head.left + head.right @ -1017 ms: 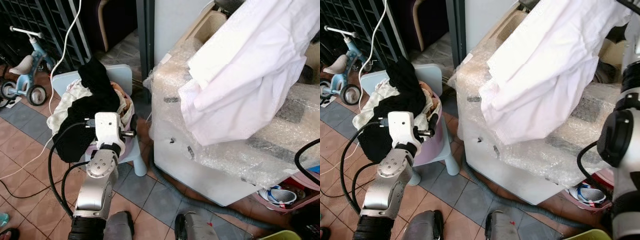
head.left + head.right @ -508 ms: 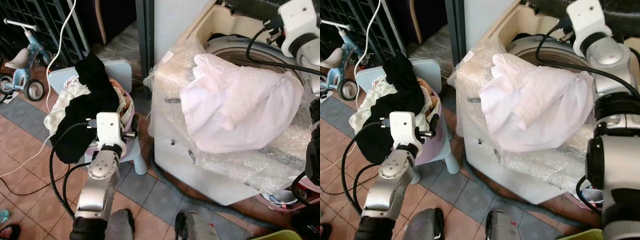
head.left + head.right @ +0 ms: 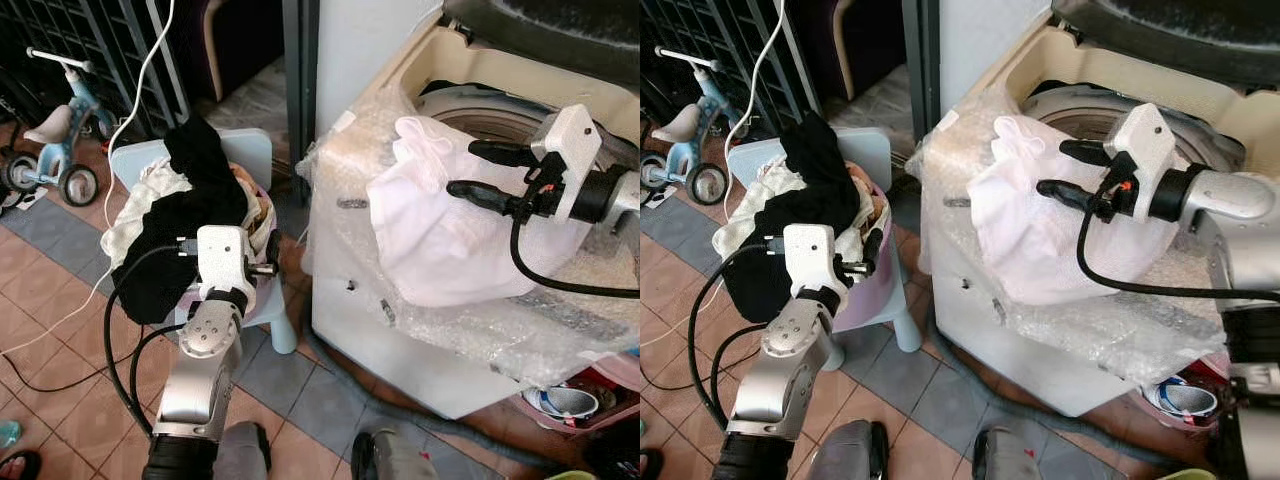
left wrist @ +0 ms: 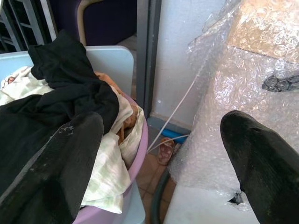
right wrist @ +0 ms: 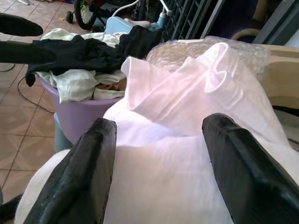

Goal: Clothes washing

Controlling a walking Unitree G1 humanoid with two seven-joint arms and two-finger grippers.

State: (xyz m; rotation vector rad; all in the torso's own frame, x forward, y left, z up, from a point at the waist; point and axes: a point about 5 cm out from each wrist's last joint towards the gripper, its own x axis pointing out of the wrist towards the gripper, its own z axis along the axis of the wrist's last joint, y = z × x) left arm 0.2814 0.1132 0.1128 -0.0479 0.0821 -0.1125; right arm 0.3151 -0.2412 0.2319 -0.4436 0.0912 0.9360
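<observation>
A white garment point(image 3: 450, 235) lies heaped over the front rim of the washer point(image 3: 400, 330), half on the bubble-wrapped top, half toward the drum point(image 3: 1090, 110) behind it. The right gripper point(image 3: 465, 170) hovers just above the heap, fingers spread and holding nothing; in the right wrist view the cloth point(image 5: 187, 154) sits between and below the two pads point(image 5: 79, 177).

The fabric looks thin, light and limp, bunched in loose folds, so it should crush easily into a pinch but will trail and snag on the wrap if dragged. The raised crumple at the heap's top point(image 3: 420, 135) is probably the best place to take hold: several layers together, standing clear of the plastic. A grip on one thin edge would likely slip or lift only a flap.

The left gripper point(image 4: 159, 158) is also spread and empty, near the purple basket point(image 4: 140, 149) of dark and pale clothes point(image 3: 180, 220) on the blue chair point(image 3: 240, 150), beside the washer. Those darker pieces look thicker and heavier
</observation>
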